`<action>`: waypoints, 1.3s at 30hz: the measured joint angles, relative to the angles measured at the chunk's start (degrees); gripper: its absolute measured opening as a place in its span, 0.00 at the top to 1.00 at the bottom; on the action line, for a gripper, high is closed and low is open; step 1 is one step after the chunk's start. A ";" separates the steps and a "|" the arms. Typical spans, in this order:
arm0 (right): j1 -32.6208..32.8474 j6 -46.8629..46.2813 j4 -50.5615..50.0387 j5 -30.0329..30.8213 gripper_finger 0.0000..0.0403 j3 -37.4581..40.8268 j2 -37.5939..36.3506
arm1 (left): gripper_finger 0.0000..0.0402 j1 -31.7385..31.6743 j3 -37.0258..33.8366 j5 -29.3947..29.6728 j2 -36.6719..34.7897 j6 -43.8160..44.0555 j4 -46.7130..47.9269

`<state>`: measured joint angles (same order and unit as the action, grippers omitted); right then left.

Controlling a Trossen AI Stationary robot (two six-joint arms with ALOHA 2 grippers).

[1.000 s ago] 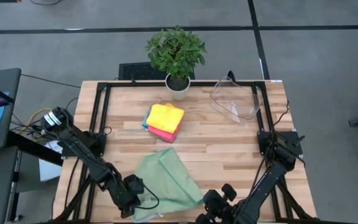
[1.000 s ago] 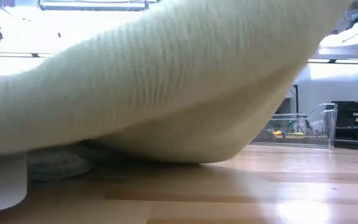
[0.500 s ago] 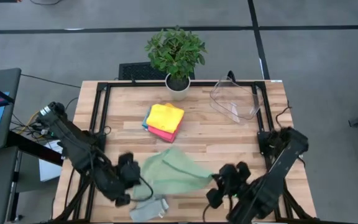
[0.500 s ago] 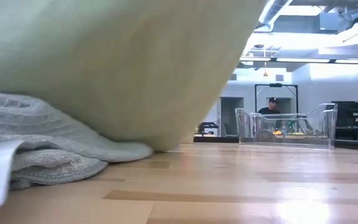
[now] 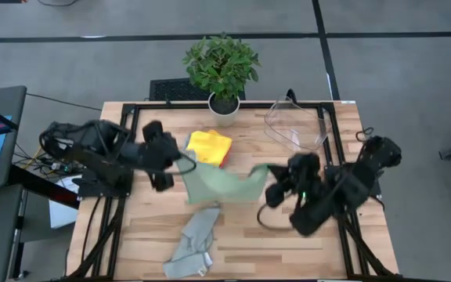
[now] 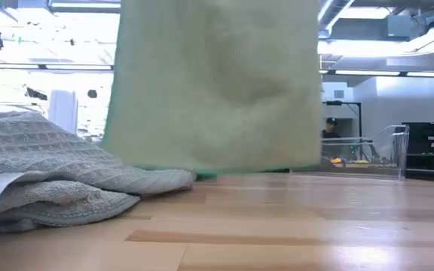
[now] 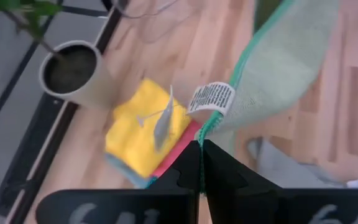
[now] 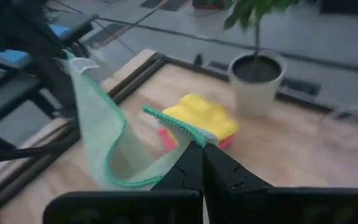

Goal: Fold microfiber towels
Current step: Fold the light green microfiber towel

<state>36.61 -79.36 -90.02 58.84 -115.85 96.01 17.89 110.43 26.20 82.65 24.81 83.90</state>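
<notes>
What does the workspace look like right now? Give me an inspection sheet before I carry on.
Surface: wooden table, black frame rails along its sides.
Job's things: sage green towel held up by two corners, hanging between the arms; folded stack, yellow towel on top, pink beneath; grey towel crumpled near the front edge.
Clutter: potted plant; clear plastic bin, both at the back.
Grippers: left gripper shut on a towel corner by its label; right gripper shut on another corner.
Cables: loose cables beside the table.
Surroundings: a person far behind.
</notes>
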 joint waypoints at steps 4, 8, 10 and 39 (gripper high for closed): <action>-4.93 6.16 -0.01 -1.93 0.97 0.00 -2.48 | 1.00 -2.88 0.59 -0.86 0.02 -1.32 1.94; -7.79 10.31 0.02 -5.56 0.97 0.07 -4.30 | 1.00 -2.99 0.59 -0.65 0.07 -1.59 4.78; -8.11 9.38 0.00 -6.24 0.97 1.78 -5.65 | 1.00 -2.74 0.59 -0.45 0.07 0.11 5.70; 22.78 -45.79 22.54 -29.95 0.92 34.95 11.39 | 1.00 20.11 -45.24 -12.31 6.08 21.81 -51.38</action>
<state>59.39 -125.15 -67.48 28.89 -80.90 107.40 38.00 65.19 13.89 88.73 46.62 32.52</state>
